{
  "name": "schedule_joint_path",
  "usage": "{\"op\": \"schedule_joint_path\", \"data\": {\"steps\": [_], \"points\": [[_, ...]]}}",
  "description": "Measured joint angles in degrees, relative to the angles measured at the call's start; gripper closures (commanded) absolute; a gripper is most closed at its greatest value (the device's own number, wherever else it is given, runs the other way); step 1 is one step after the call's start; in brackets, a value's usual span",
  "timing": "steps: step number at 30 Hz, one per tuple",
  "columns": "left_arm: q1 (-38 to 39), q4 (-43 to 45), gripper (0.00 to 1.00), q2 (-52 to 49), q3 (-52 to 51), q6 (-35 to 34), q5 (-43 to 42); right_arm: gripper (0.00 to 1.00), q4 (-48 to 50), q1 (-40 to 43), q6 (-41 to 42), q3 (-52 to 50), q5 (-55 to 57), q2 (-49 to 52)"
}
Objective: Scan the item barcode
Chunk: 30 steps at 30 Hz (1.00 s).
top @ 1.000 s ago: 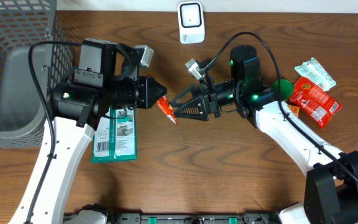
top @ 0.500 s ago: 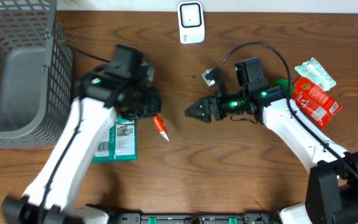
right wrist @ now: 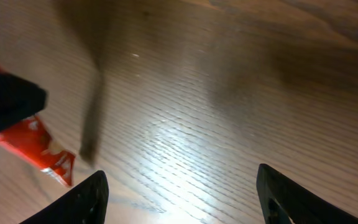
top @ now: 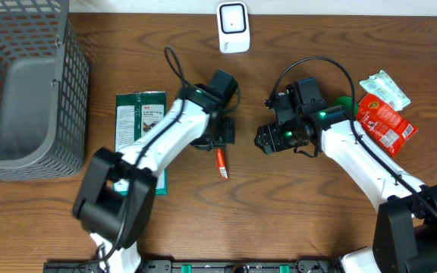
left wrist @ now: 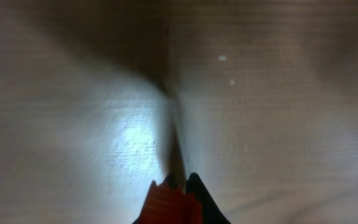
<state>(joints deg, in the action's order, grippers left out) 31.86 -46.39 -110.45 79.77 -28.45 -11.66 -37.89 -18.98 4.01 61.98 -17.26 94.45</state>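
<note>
Red packet (top: 221,163) is in the left gripper (top: 218,148), whose fingers are clenched on its top end, over the middle of the wooden table (top: 203,220). Near it on the other side the right gripper (top: 267,141) points down with fingers spread, grasping nothing. The white scanner (top: 233,27) stands well apart at the far edge

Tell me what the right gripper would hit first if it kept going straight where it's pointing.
Probably the bare table: only wood shows ahead of the open right gripper. The red packet sits off to the side of that line, though depth is unclear.
</note>
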Motion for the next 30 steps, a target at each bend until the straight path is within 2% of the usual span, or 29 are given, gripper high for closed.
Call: {"op": "schedule_joint_path", "data": {"steps": [2,3,4,5,6,9,15,17,18,19,21,23,26,30], "points": [[0.7,1.6,0.92,-1.3,0.0,-0.3,0.4,0.28,-0.1,0.0,0.0,0.0,0.7,0.0],[1.0,2.3,0.86,-2.0,0.0,-0.3,0.6,0.28,-0.1,0.0,-0.1,0.0,1.0,0.0],[1.3,3.1,0.55,-2.6,0.0,-0.4,0.7,0.28,-0.1,0.0,-0.1,0.0,1.3,0.0],[1.6,3.7,0.38,-3.1,0.0,-0.7,0.9,0.29,-0.2,0.0,-0.2,0.0,1.4,0.0],[1.8,4.3,0.30,-3.7,0.0,-1.0,1.1,0.28,-0.2,0.0,-0.2,0.0,1.5,0.0],[2.1,5.3,0.21,-4.7,0.0,-1.4,1.2,0.27,-0.2,0.0,-0.2,0.0,1.7,0.0],[1.3,5.4,0.20,-3.9,0.5,-1.6,1.4,0.25,-0.2,0.0,-0.2,0.0,1.9,0.0],[0.5,5.2,0.21,-2.4,0.6,-1.6,1.4,0.24,-0.2,0.0,-0.2,0.0,1.9,0.0],[0.1,4.8,0.27,-1.3,0.6,-1.6,1.4,0.24,-0.2,0.0,-0.2,0.0,1.9,0.0],[-0.5,4.5,0.36,-0.2,0.6,-1.6,1.4,0.24,-0.2,0.0,-0.1,0.0,1.9,0.0],[-1.8,3.3,0.66,2.7,0.7,-1.8,1.4,0.25,-0.2,0.0,0.3,0.0,1.9,0.0],[-3.1,1.4,0.85,5.2,1.1,-1.7,1.5,0.25,-0.2,0.0,0.8,0.0,1.9,0.0],[-4.3,-2.2,0.91,7.1,1.7,-1.7,1.6,0.25,-0.2,0.0,1.2,0.0,1.9,0.0],[-4.2,-6.3,0.91,7.1,1.0,-1.3,1.5,0.25,-0.2,0.0,1.5,0.0,1.9,0.0]]}}
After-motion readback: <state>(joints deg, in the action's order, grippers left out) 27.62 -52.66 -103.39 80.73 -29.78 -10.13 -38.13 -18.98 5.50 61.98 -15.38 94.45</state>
